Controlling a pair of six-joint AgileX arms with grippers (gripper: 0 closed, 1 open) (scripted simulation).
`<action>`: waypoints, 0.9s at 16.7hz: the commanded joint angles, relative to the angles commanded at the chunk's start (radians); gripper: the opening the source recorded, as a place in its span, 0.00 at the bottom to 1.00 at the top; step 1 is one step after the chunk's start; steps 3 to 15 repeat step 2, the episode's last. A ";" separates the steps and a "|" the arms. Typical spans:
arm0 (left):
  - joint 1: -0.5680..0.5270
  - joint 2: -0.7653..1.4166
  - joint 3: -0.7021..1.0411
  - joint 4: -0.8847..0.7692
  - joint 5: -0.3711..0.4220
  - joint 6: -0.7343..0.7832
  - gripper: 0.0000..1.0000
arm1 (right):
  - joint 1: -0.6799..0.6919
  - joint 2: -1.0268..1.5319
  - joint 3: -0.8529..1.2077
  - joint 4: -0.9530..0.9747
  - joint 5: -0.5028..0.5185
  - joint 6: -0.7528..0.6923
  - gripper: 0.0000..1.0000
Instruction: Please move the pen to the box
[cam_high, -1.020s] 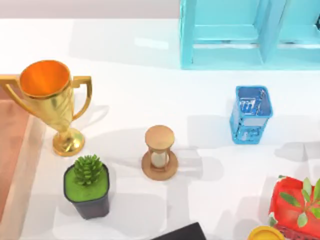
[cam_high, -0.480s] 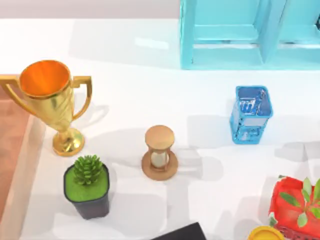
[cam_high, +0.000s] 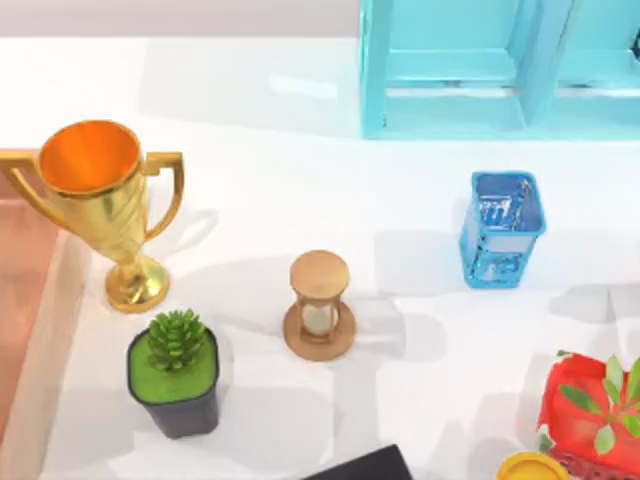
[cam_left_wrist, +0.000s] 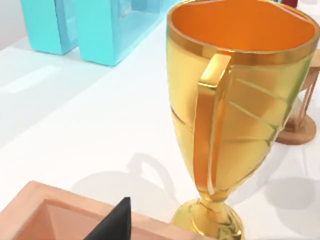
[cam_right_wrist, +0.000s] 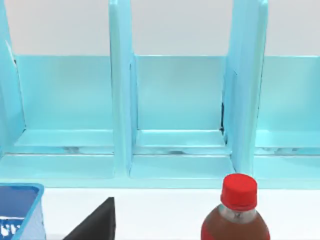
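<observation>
The pen is out of view. The box (cam_high: 28, 300) is a shallow salmon-coloured tray at the table's left edge, and its rim (cam_left_wrist: 45, 197) also shows in the left wrist view. A black part of my left gripper (cam_left_wrist: 112, 226) hangs over that rim, close to the foot of the gold trophy (cam_left_wrist: 235, 100). In the right wrist view a black part of my right gripper (cam_right_wrist: 95, 222) faces the cyan shelf (cam_right_wrist: 175, 115), between a blue basket (cam_right_wrist: 17, 210) and a cola bottle (cam_right_wrist: 237, 210).
On the table, the gold trophy (cam_high: 100, 200) stands beside the box. An hourglass (cam_high: 320, 305) stands mid-table, with a potted succulent (cam_high: 175, 370) to its front left. The blue basket (cam_high: 500, 228) and cyan shelf (cam_high: 500, 65) are on the right. A red planter (cam_high: 590, 410), yellow disc (cam_high: 530, 467) and black slab (cam_high: 365, 467) line the front.
</observation>
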 joint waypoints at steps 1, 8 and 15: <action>0.000 0.000 0.000 0.000 0.000 0.000 1.00 | 0.000 0.000 0.000 0.000 0.000 0.000 1.00; 0.000 0.000 0.000 0.000 0.000 0.000 1.00 | 0.000 0.000 0.000 0.000 0.000 0.000 1.00; 0.000 0.000 0.000 0.000 0.000 0.000 1.00 | 0.000 0.000 0.000 0.000 0.000 0.000 1.00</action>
